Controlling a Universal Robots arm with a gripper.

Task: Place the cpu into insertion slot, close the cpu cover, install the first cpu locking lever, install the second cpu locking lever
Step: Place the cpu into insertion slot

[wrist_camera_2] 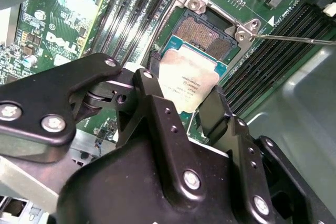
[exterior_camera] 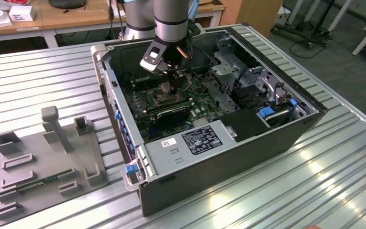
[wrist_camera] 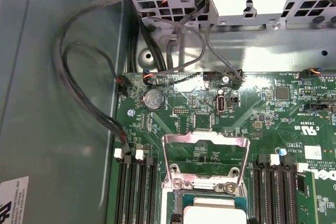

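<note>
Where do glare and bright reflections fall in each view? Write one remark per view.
In the exterior view, bright streaks of glare run along the ribbed metal table. In the second wrist view, the cpu shows a pale glare on its metal top. In the first wrist view, the raised cpu cover gleams along its edges.

Noted the arm (exterior_camera: 170,19) standing near vertical directly above the insertion slot (wrist_camera_2: 202,32), grey last segment pointing down. Noted the wrist housing (exterior_camera: 155,56) tilted, offset toward the exterior view's left of the slot. Found the pincer (wrist_camera_2: 184,82) low over the slot, black fingers (wrist_camera_2: 214,109) clamped on opposite edges of the cpu (wrist_camera_2: 191,76). Recorded the cpu held tilted just above the slot, overlapping one side of it; contact with the slot not determinable. Saw black linkage plates (wrist_camera_2: 63,98) with screws behind the fingers in the second wrist view.
</note>
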